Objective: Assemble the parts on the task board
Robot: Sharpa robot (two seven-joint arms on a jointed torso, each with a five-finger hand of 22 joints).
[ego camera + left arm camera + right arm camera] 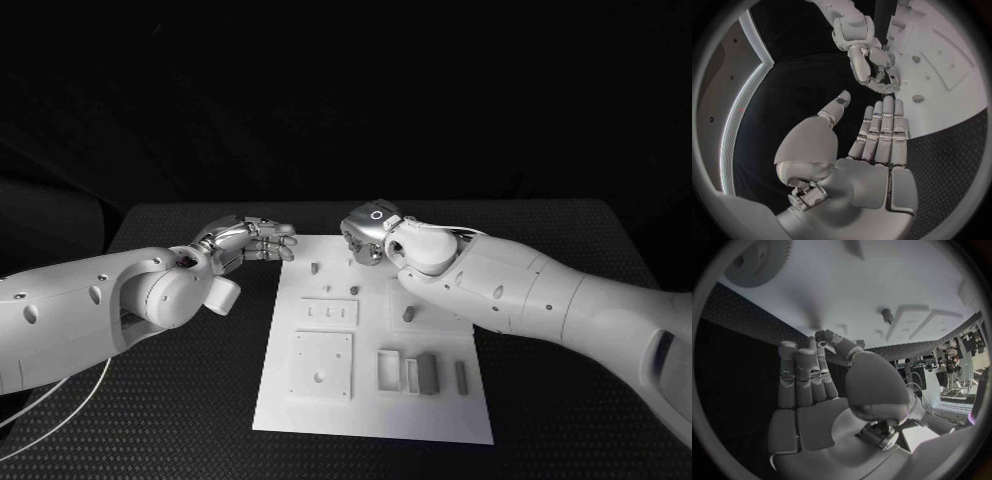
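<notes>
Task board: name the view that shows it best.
The head view: the whole task board lies in frame, with its parts. The left wrist view catches one end of it past the right hand. The right wrist view shows a stretch beyond that hand's fingers.

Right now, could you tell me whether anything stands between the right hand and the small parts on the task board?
Nothing visible does: the right hand is down at the far end of the task board, the small peg standing free behind it.
</notes>
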